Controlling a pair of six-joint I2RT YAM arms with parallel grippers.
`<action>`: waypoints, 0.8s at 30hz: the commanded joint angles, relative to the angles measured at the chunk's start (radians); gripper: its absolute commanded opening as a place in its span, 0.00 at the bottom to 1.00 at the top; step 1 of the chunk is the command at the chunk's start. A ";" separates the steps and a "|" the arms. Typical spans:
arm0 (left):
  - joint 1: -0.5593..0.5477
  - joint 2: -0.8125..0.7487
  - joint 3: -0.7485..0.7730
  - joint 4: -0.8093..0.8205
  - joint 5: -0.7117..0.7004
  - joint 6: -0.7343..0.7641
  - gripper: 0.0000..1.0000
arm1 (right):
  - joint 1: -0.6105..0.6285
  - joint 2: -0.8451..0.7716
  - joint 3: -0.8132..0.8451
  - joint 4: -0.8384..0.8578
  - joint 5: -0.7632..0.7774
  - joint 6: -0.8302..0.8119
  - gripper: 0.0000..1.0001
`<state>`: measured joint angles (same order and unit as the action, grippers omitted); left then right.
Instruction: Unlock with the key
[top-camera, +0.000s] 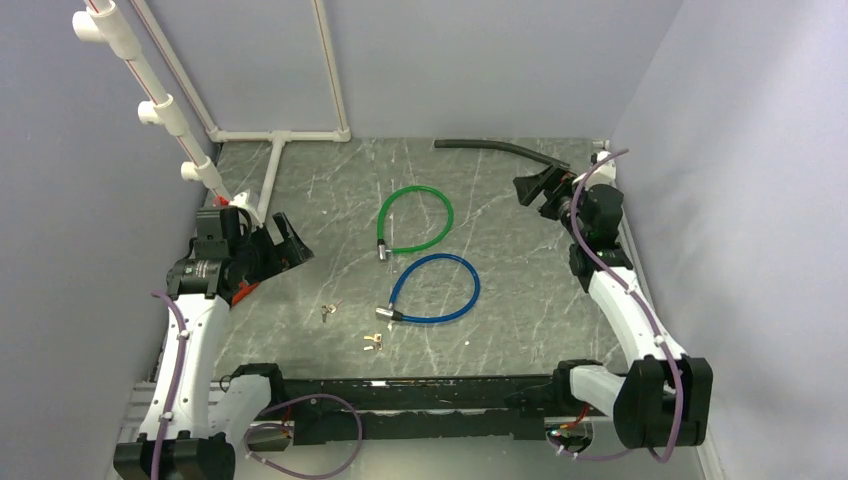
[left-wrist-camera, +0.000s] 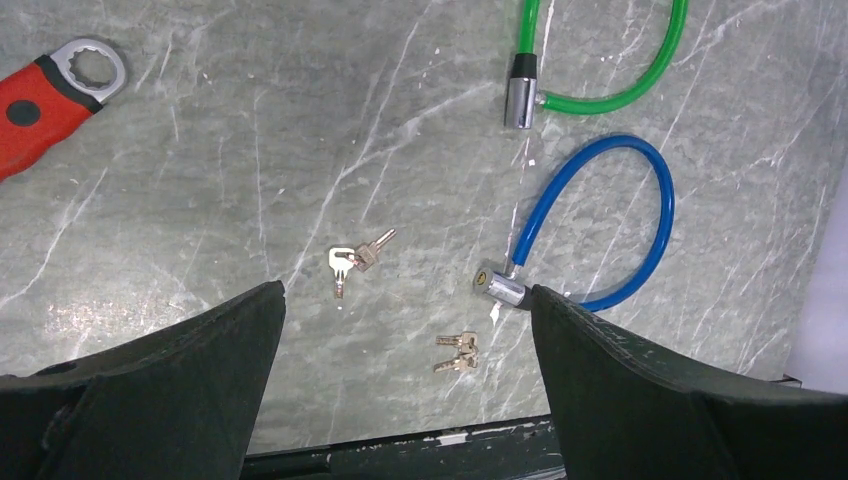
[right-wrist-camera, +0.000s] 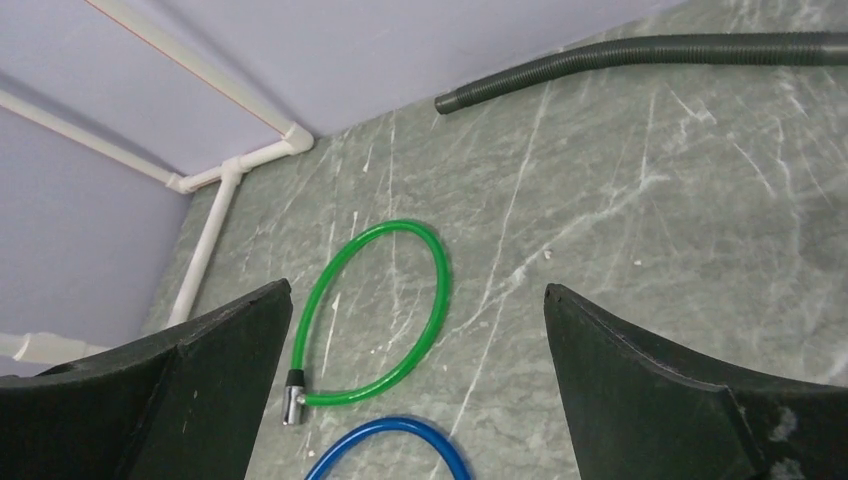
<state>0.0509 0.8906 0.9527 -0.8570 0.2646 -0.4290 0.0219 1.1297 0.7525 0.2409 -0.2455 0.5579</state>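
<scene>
Left fingers: spread wide, nothing between them
Right fingers: spread wide, nothing between them
Landmark: blue cable lock, closed loop lying flat mid-table, silver cylinder at its near-left end, keyhole face showing in the left wrist view
Left gripper: well left of the blue cable lock, off the table, pointed toward the keys and lock
Brass key bunch: flat on the table, just near-left of the blue cable lock's cylinder, not touching it
Silver-head key pair: flat on the table, left of the blue cable lock's cylinder and farther out than the brass bunch, apart from both
Red-handled ring wrench: flat on the table, well left of the blue cable lock, near the left gripper
Green cable lock: closed loop just beyond the blue cable lock, its cylinder end toward the blue loop, loops close but apart
Right gripper: far-right of the blue cable lock, well apart, off the table, touching nothing
Black corrugated hose: lies along the far edge, well beyond the blue cable lock, past the green one
White PVC pipe frame: far-left corner, well beyond-left of the blue cable lock
Tabletop: grey marble pattern under everything
</scene>
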 joint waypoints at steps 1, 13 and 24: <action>0.000 -0.016 0.001 0.032 0.020 0.021 0.98 | -0.001 -0.077 -0.026 -0.066 0.063 -0.011 1.00; 0.000 -0.046 -0.007 0.040 0.021 0.019 0.98 | 0.345 -0.055 0.162 -0.372 0.355 -0.115 1.00; -0.003 -0.037 -0.022 0.052 0.013 0.016 0.93 | 0.673 0.364 0.460 -0.586 0.535 0.069 1.00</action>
<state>0.0509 0.8509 0.9295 -0.8356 0.2646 -0.4297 0.6044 1.3651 1.1198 -0.2764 0.2253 0.5713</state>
